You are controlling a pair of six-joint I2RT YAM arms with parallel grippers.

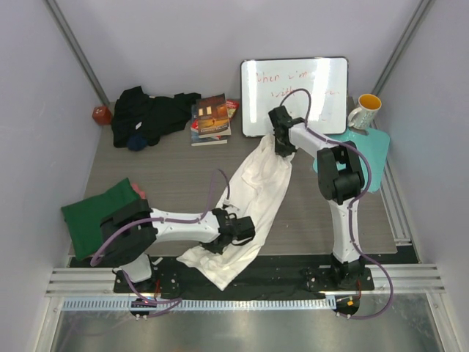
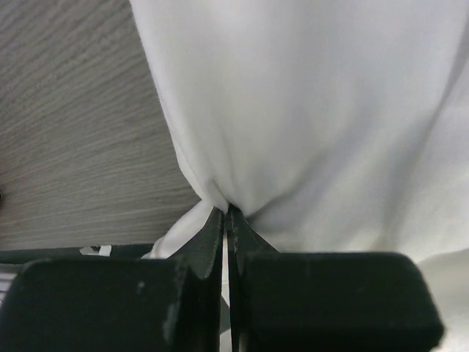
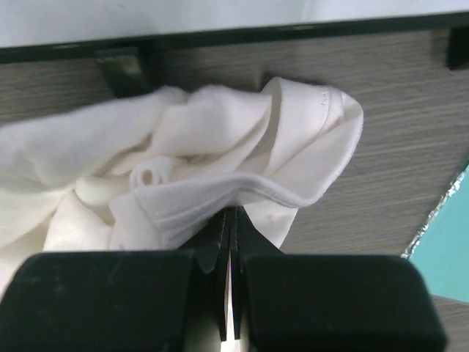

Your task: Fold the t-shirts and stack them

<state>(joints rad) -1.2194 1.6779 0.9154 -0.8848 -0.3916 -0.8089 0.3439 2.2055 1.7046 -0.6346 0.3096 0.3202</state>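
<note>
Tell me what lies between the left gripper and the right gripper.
The white cloth t-shirt, pinched by both, spans the stretch from left gripper to right gripper; the top view shows it.

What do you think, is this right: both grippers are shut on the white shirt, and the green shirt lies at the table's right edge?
No: the top view shows the green shirt at the left edge of the table, not the right. The left gripper and right gripper are indeed shut on the white shirt.

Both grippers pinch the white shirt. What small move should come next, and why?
The left gripper and right gripper are each shut on the white t-shirt, which is bunched and twisted between them. So probably draw them apart a little to spread it.
</note>
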